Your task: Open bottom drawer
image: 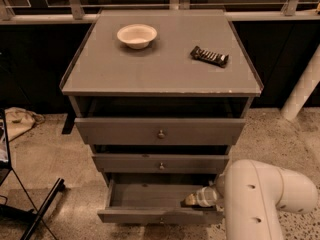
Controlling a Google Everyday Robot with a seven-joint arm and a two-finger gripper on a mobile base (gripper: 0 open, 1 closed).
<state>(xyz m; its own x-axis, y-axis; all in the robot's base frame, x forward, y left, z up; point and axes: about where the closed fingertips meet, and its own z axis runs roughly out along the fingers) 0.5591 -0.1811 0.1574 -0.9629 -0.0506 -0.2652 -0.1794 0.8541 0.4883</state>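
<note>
The grey cabinet (160, 64) has three drawers, all pulled out in steps. The bottom drawer (160, 215) sticks out the farthest, its plain grey interior (147, 194) showing and its small knob just visible on the front edge. The middle drawer (161, 163) and the top drawer (160, 131) stand slightly open above it. My gripper (192, 200) reaches from the right into the bottom drawer's right part, just behind its front panel. My white arm (260, 199) fills the lower right corner.
A white bowl (136, 35) and a dark wrapped snack bar (209, 56) lie on the cabinet top. A black stand leg (42, 206) and a crumpled cloth (17, 121) are on the speckled floor at left. A white pillar (305, 86) stands at right.
</note>
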